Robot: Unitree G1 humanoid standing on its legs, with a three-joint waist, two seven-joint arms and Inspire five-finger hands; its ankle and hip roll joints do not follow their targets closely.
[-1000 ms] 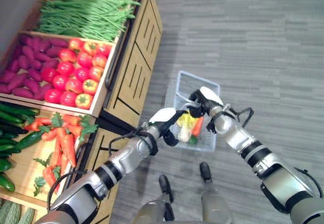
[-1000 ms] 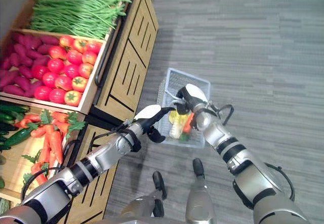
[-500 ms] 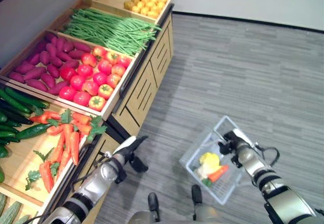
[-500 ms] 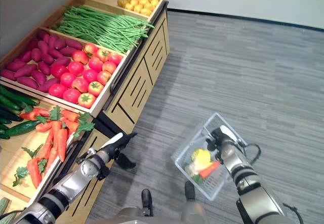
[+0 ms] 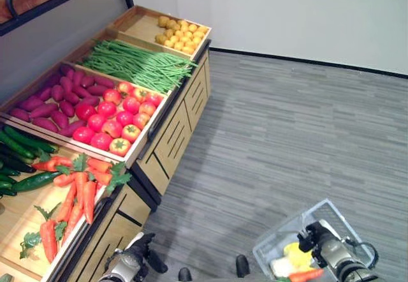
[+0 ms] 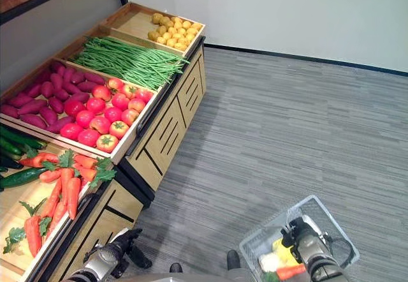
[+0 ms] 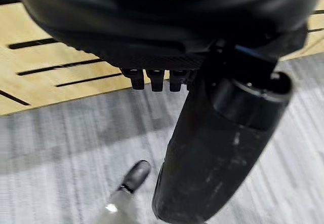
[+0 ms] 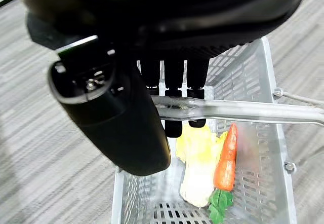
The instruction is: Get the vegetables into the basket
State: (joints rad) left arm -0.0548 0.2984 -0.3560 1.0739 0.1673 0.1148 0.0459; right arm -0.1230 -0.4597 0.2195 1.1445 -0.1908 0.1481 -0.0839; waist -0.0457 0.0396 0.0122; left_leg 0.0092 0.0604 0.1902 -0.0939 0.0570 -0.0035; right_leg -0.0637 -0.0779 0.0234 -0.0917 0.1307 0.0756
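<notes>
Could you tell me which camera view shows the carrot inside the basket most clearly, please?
The right wrist view: the carrot lies whole in the basket, leafy end visible. Both eye views show just an orange sliver at their lower edge.

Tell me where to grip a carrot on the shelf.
Grip a carrot mid-body, coming from above with the left hand. They lie flat in the crate, leafy tops pointing different ways, orange bodies exposed, so fingers can probably close across the width.
</notes>
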